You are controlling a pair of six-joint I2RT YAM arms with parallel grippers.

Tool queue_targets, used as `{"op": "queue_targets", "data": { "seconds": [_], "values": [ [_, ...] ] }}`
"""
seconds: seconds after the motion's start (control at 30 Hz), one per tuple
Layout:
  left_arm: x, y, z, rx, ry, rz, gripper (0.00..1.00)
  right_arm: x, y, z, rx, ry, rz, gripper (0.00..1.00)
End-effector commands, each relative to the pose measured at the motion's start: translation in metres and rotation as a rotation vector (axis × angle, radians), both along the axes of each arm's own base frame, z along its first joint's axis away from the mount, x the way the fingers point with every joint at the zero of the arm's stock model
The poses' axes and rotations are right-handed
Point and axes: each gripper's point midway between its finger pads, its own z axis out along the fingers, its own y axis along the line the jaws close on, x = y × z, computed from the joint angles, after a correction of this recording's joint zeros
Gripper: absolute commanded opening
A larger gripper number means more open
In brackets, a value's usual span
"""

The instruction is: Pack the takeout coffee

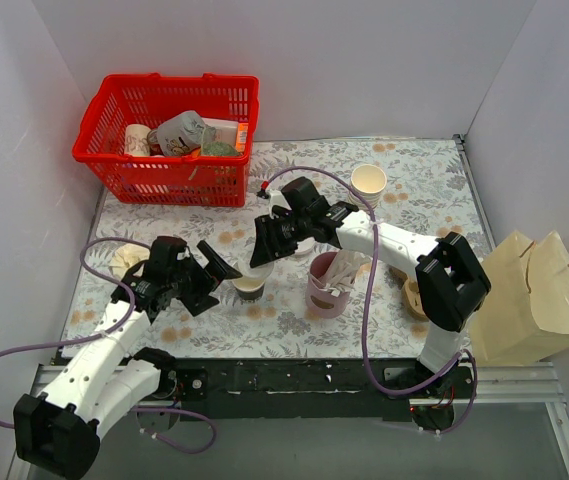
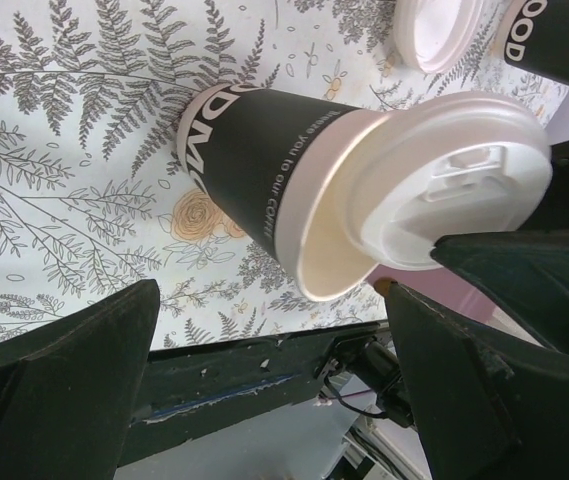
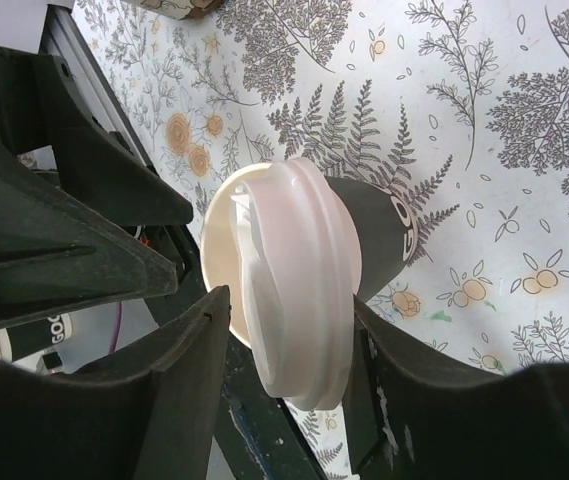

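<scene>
While lifting, treat takeout coffee as probably light, thin-walled, crushable. Standing mid-table on floral cloth between both grippers, white lid cocked, not seated. Grip dark paper wall below rim, gently. Left gripper splayed wide, empty. Right gripper straddling lid; clamped or released, cannot tell

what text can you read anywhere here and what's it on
"DM", cut off: dark brown paper cup, large white letters
"GO": same cup, right wrist view
"OOD": second dark cup at frame edge
Its small print: too blurred
Packets in the red plastic basket: too small
</scene>
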Motion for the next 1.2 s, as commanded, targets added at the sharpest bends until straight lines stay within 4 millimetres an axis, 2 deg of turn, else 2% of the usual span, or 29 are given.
{"op": "queue_targets", "data": {
  "seconds": [0.0,0.27,0.6,0.83,1.17],
  "values": [
    [0.005,-0.001,0.007,-0.038,-0.042,0.025,0.98,0.005,0.000,-0.004,-0.036,-0.005,-0.016,0.54],
    [-0.007,0.002,-0.010,-0.031,-0.004,0.029,0.98,-0.002,0.000,-0.008,-0.079,-0.036,0.004,0.57],
    [-0.006,0.005,-0.011,-0.029,-0.005,0.058,0.98,-0.006,0.007,0.013,-0.051,-0.092,0.012,0.57],
    [-0.005,0.006,-0.015,-0.019,-0.001,0.061,0.98,0.000,0.002,0.015,-0.073,-0.111,-0.022,0.57],
    [-0.003,0.003,-0.016,-0.061,-0.008,0.082,0.97,-0.005,0.005,0.027,-0.041,-0.114,-0.001,0.57]
  ]
}}
